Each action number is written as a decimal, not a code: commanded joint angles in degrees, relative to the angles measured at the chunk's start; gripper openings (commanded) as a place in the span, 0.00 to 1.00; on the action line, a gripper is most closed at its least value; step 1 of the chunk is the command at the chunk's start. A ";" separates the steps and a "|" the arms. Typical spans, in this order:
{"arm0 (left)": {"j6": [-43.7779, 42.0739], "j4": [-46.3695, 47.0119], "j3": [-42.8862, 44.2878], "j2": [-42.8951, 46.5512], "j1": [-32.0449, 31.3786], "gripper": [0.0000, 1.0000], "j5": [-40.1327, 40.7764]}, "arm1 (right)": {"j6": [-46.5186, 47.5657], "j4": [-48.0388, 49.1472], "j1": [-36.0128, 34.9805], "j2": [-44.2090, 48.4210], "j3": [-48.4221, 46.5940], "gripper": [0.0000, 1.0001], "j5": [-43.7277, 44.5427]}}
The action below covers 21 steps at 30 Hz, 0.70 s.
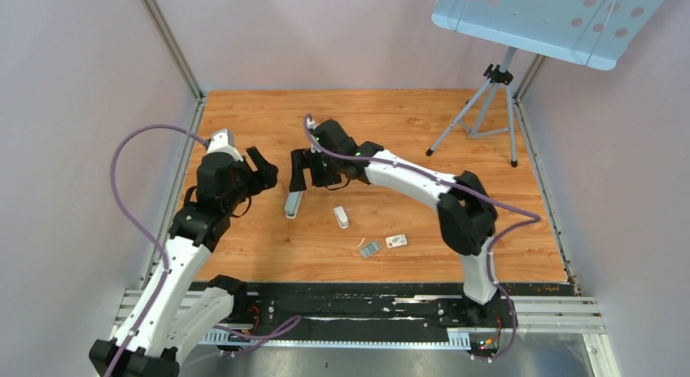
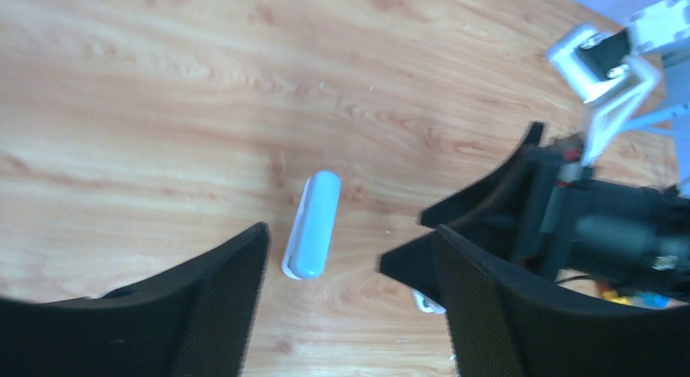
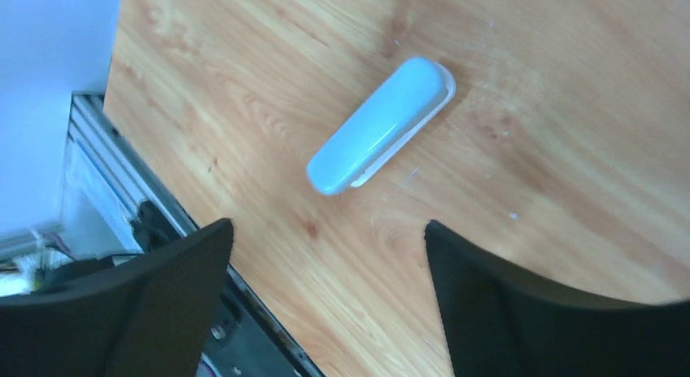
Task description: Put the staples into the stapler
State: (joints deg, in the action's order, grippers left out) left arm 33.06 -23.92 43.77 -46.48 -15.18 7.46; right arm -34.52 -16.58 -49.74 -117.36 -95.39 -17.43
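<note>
The stapler (image 1: 291, 204), slim and pale blue-white, lies flat on the wooden table (image 1: 244, 116). It shows in the left wrist view (image 2: 313, 226) and the right wrist view (image 3: 381, 124). My left gripper (image 1: 264, 172) is open and empty above and just left of it, and in its own view (image 2: 350, 255) the stapler lies ahead between the fingers. My right gripper (image 1: 309, 180) is open and empty just right of it, its jaws (image 3: 328, 226) wide apart. The staples (image 1: 370, 248), a tiny grey ribbed block, lie further toward the near edge.
A small white-and-grey piece (image 1: 341, 217) lies right of the stapler; its end shows in the left wrist view (image 2: 427, 302). A small white box with a red mark (image 1: 396, 241) lies beside the staples. A tripod (image 1: 488, 108) stands at back right. The two grippers are close together.
</note>
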 commanded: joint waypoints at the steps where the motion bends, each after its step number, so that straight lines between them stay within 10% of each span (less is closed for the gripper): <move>1: -7.42 -9.15 7.09 3.50 0.24 0.84 -3.46 | 6.45 -5.52 0.61 15.02 3.85 0.99 4.69; 3: -8.90 -11.70 9.61 4.49 0.24 0.99 -6.60 | 8.28 -6.54 0.54 21.79 8.68 1.00 7.28; 13: -5.89 -4.66 4.62 11.66 0.24 1.00 -31.60 | 11.20 -15.26 0.28 56.48 31.31 1.00 23.46; 21: -6.38 -1.60 -0.67 17.30 0.26 1.00 -34.29 | 7.45 -17.96 0.26 77.40 45.31 1.00 28.75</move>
State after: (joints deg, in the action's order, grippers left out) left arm 27.44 -28.12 45.56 -32.08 -15.18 -23.51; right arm -24.93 -31.42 -49.74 -45.98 -54.78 6.85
